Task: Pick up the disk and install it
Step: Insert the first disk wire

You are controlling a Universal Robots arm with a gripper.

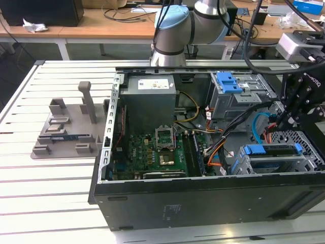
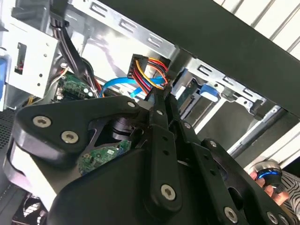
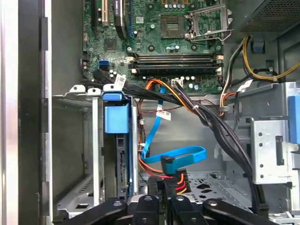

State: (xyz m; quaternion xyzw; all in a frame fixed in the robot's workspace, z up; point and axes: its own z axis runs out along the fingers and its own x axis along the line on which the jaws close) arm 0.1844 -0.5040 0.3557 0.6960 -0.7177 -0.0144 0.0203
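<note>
The disk (image 1: 271,151) sits in the drive cage (image 1: 264,165) at the exterior view's lower right, so installation is judged near complete; the claw (image 3: 164,185) hangs beside it, fingers drawn together on a cable connector, and further work demands care around the loose cables (image 3: 206,117).

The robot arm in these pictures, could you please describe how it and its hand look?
The arm has silver tube sections and pale blue joint caps, with black cables trailing beside it. The hand is matte black, built of flat linkage bars pinned with round silver screws, narrowing to slim black fingers.
</note>
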